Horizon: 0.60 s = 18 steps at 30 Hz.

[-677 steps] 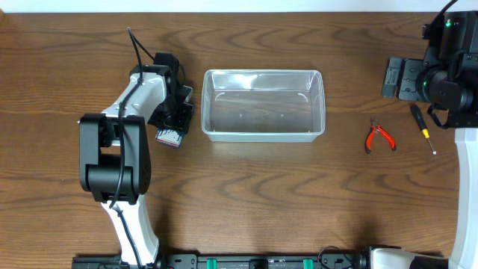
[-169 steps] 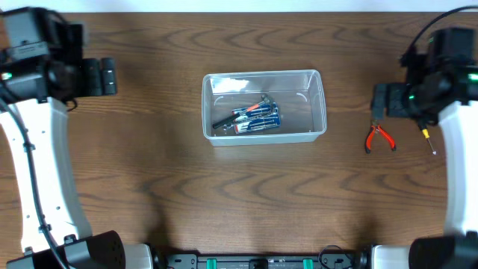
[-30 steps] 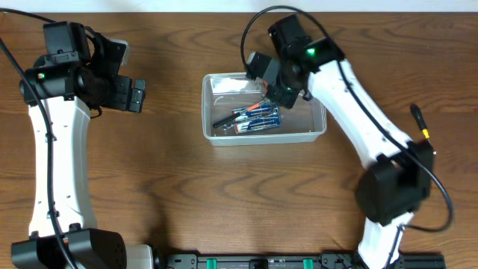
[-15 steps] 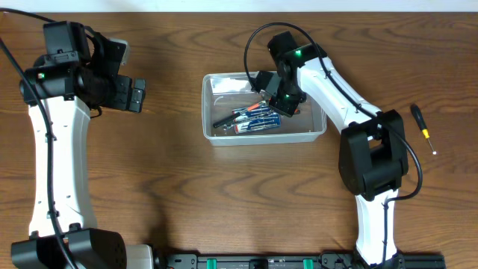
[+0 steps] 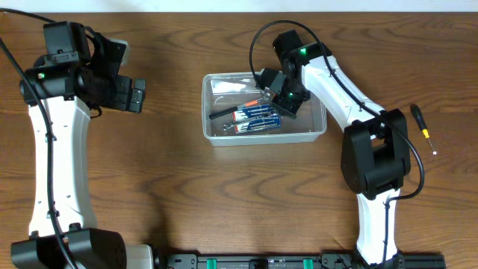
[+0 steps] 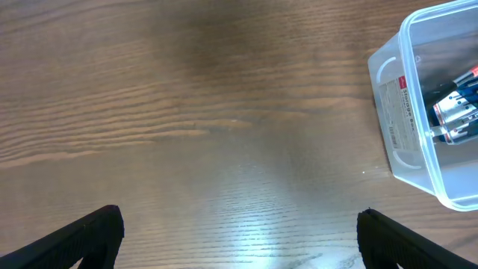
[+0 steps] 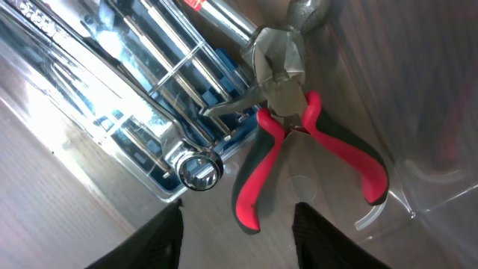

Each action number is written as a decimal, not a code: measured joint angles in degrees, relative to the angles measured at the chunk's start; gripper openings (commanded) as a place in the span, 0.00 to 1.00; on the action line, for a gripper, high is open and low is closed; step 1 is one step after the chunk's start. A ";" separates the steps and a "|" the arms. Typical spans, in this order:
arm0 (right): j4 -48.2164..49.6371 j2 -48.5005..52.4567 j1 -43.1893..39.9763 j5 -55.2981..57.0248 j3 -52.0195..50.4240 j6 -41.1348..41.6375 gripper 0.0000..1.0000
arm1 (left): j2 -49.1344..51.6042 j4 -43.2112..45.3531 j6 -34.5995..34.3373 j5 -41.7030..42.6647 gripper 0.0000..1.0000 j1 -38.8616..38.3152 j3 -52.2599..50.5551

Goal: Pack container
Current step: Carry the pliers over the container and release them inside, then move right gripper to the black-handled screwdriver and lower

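The container [image 5: 263, 138] is a clear plastic bin in the middle of the table. Inside it lie a blue pack of wrenches [image 5: 254, 118] and red-handled pliers [image 7: 299, 142]. My right gripper [image 5: 282, 94] hangs over the bin's right half. In the right wrist view the right gripper [image 7: 237, 243] is open, and the pliers lie free on the bin floor just beyond its fingertips [image 7: 160, 239], beside the blue pack [image 7: 142, 90]. My left gripper [image 5: 139, 95] is wide open above bare table, left of the container [image 6: 407, 90], with nothing between its fingers [image 6: 82, 239].
A black-handled screwdriver [image 5: 422, 127] lies on the table at the far right. The right arm's links reach from the table's front edge up over the bin's right side. Bare wood surrounds the bin.
My right gripper has opened and let go of the pliers, which now lie in the container. The right arm has reached down into the bin. The left arm has risen.
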 measured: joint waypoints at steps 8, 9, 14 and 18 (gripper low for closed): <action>-2.49 -0.55 0.00 0.81 0.59 5.31 0.43 | 0.02 -0.02 0.00 0.00 0.98 0.00 0.00; -3.41 -1.07 -0.02 1.40 1.11 6.25 0.44 | 0.00 -0.02 0.00 0.00 0.98 0.00 0.00; -4.31 -8.81 -1.70 7.80 5.77 13.03 0.79 | 0.02 0.00 0.00 0.00 0.98 0.00 0.00; -5.62 -20.15 -9.90 11.78 8.46 16.37 0.86 | 0.02 -0.02 0.00 0.00 0.98 0.00 0.00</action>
